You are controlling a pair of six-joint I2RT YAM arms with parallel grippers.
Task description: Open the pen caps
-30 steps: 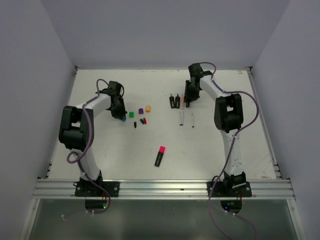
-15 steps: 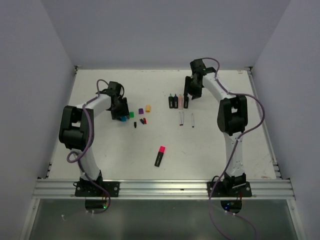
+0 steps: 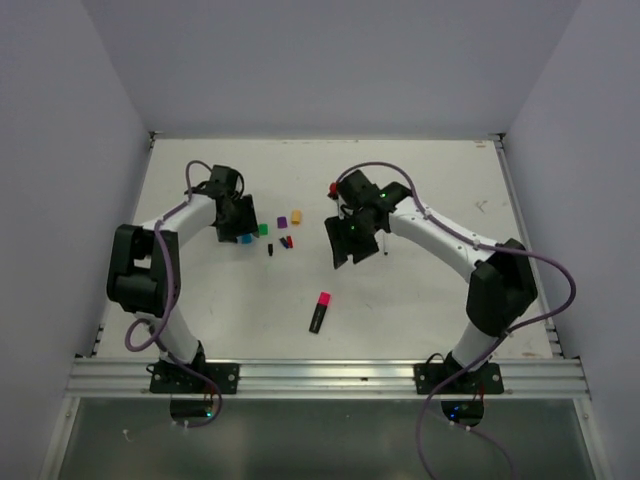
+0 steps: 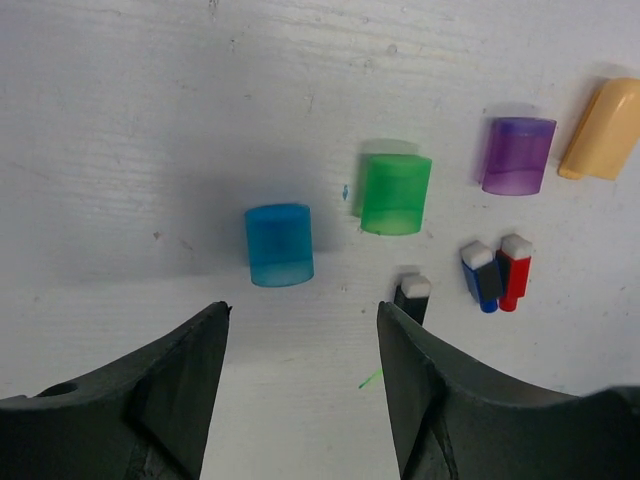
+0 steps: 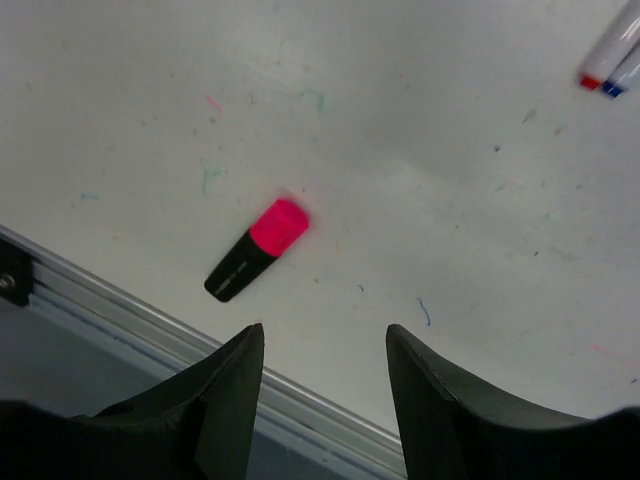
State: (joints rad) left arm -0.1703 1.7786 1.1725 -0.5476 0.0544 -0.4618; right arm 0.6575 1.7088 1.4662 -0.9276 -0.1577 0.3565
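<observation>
worktop: white flat worktop [image 3: 300, 160]; everything lies flat on it.
right tool: right tool [image 5: 322, 335] is spread wide with nothing between the fingers, above mid worktop.
left tool: left tool [image 4: 302, 312] is spread too and empty, over the loose-cap cluster on the left.
target: stubby black plastic highlighter [image 5: 232, 272] with chunky pink plastic cap [image 5: 278, 225] on. it is the only capped pen i can see, near centre, between the arms.
bearing: ahead of the right tool's fingers, offset to the frame-left side of the gap.
axis: top view shows it roughly near-far, slightly tilted, pink end away from the bases.
nearer arm: right, by my read; left is well apart.
thin pens: 3 thin white pens [image 5: 612, 58], two side by side and one apart.
chunky loose caps: 4. translucent blue cap [image 4: 279, 245], green cap [image 4: 396, 194], purple cap [image 4: 518, 156], peach-orange cap [image 4: 601, 143].
tiny caps: 3. tiny black cap [image 4: 411, 297], tiny blue cap [image 4: 482, 279], tiny red cap [image 4: 514, 272].
other highlighters: none visible, so no count.
</observation>
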